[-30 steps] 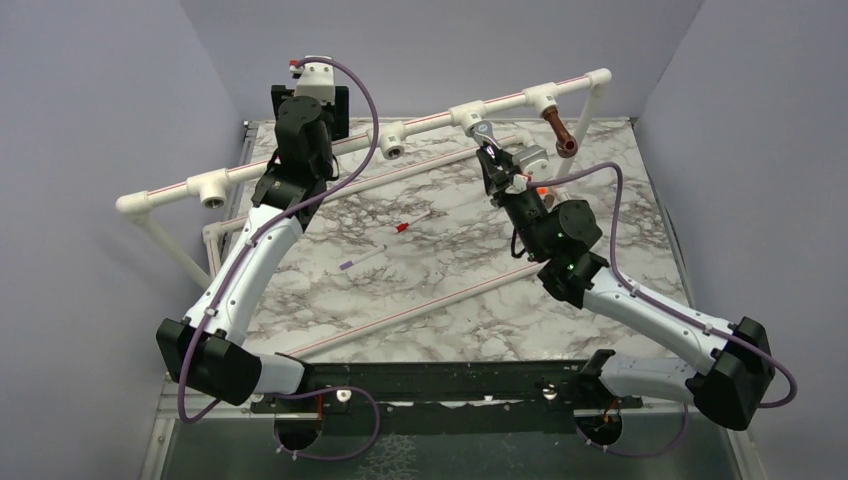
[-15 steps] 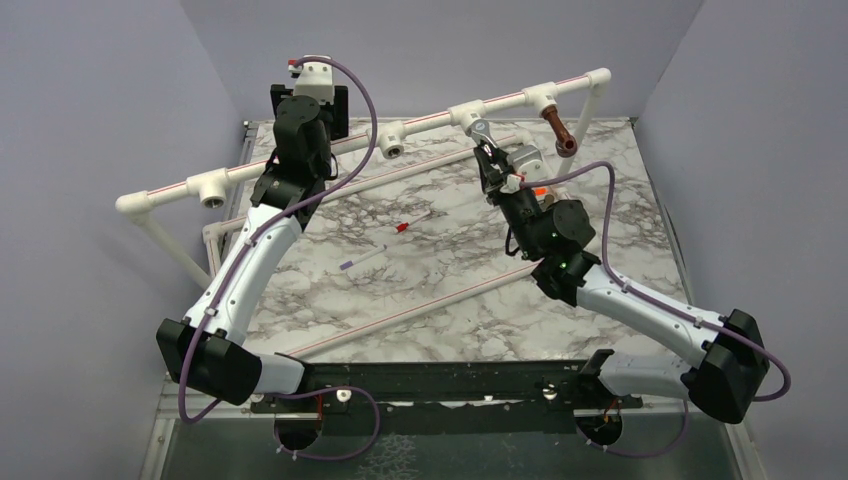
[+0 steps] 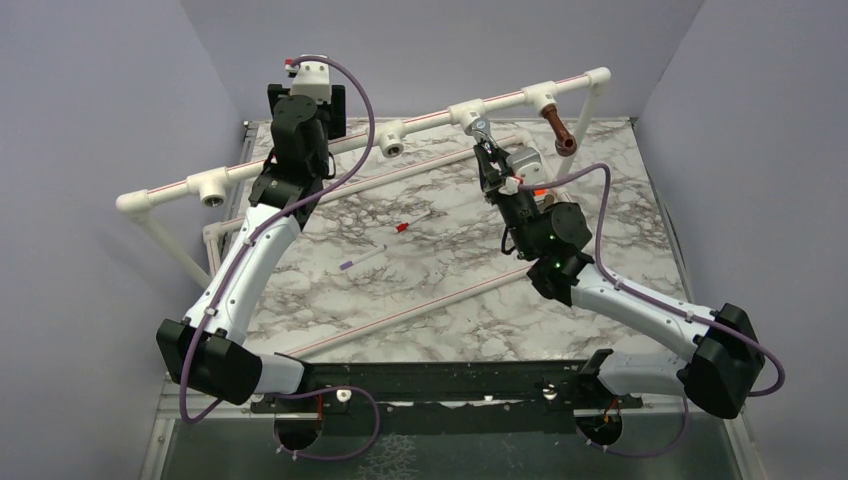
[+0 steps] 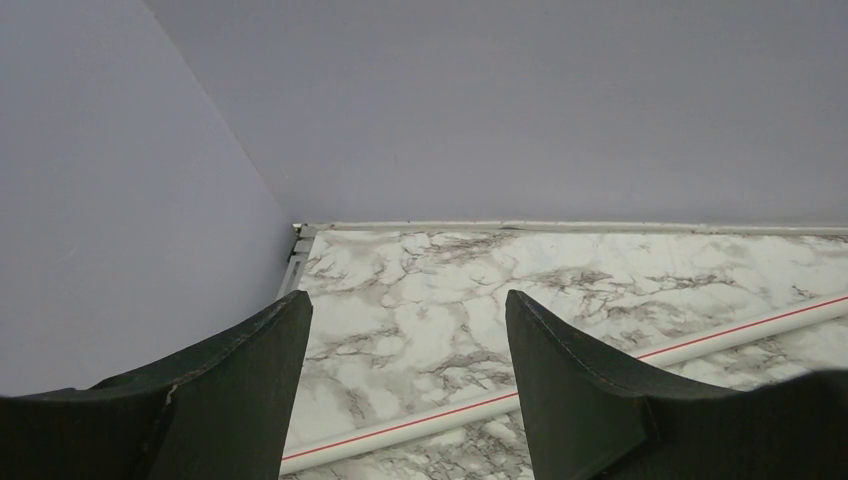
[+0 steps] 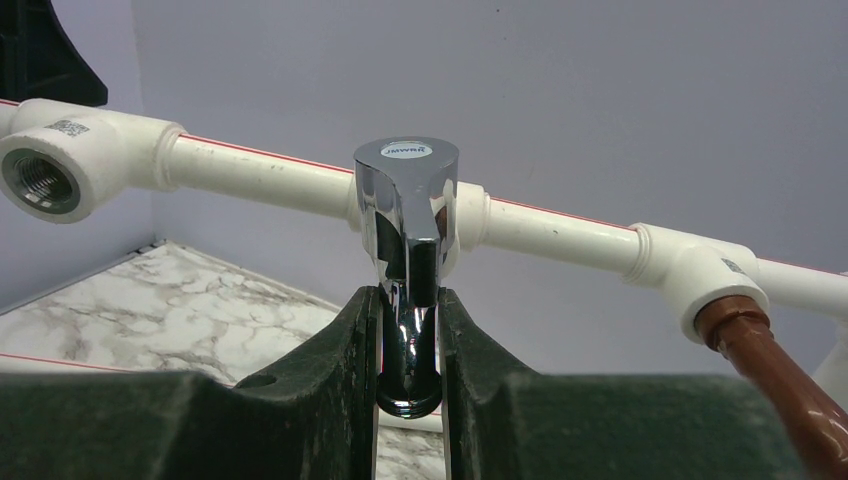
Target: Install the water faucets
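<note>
The white pipe (image 5: 260,172) carries four tee sockets (image 3: 392,143): the brown faucet (image 3: 560,132) sits in the rightmost, the chrome faucet (image 5: 405,230) stands against the next one, and the two further left show open threaded mouths. The chrome faucet's cap bears small blue print too fine to read, and one socket has a tiny code label, also unreadable. The right pincer (image 5: 408,310) is clamped on the chrome faucet's body, the left pincer (image 4: 405,320) gapes wide and holds nothing above the surface's (image 4: 420,290) far corner, and two sticks (image 3: 405,227) lie mid-surface.
</note>
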Controlling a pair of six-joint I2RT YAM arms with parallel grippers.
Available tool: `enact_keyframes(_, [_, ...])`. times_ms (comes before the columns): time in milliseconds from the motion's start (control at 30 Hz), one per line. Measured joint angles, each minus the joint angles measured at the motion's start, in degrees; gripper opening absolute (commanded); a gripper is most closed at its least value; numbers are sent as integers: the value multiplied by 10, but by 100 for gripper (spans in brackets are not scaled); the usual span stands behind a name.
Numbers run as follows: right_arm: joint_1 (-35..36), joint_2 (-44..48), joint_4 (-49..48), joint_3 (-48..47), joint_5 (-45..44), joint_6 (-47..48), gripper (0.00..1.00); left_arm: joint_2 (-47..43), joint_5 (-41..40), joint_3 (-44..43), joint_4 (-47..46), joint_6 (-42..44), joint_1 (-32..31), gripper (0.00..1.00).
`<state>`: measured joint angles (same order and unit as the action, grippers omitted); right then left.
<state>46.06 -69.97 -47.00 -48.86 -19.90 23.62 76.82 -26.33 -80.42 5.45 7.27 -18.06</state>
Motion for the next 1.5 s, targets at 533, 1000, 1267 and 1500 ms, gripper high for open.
enact_keyframes(533, [-1, -3, -32, 28, -4, 0, 0, 0, 10, 0, 3, -7, 5, 73])
enact_keyframes(1000, [0, -14, -53, 28, -4, 0, 0, 0, 17, 0, 1, -11, 9, 73])
enact_keyframes(1267, [0, -15, -54, 28, -3, 0, 1, 0, 19, 0, 1, -13, 10, 73])
enact_keyframes(1500, [0, -16, -57, 28, -3, 0, 1, 0, 23, 0, 0, -15, 11, 73])
